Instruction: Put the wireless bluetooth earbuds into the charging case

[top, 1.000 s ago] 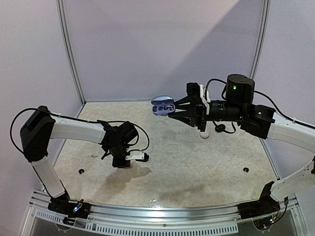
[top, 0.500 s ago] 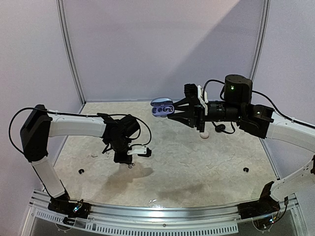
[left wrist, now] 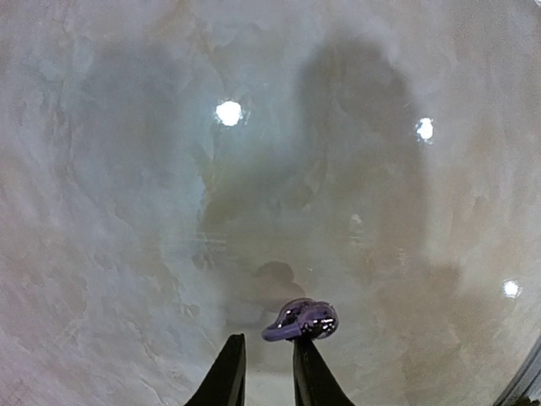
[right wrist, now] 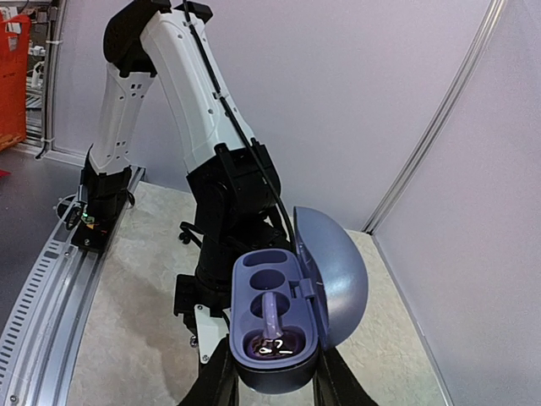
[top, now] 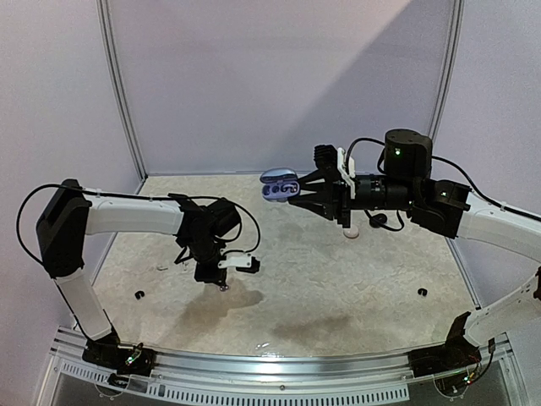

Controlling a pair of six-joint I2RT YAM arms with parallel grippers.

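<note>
Above the table (top: 338,279), in the top view, the charging case (top: 277,185) is held aloft by the right gripper (top: 297,193) with its lid open, so that the wells are presented to the other arm. Well to the left of the case and lower, the left gripper (top: 220,276) is pointed down over the table. From the left wrist, the jaws are seen narrow, and a purple earbud (left wrist: 300,320) appears nipped at the very fingertips (left wrist: 228,372), clear of the surface, ready for transfer. From the right wrist, the jaws are seen clamped on the case base to steady it. A seated earbud (right wrist: 270,340) occupies the near well, and the far well (right wrist: 265,280) is empty, presumably awaiting the purple earbud
</note>
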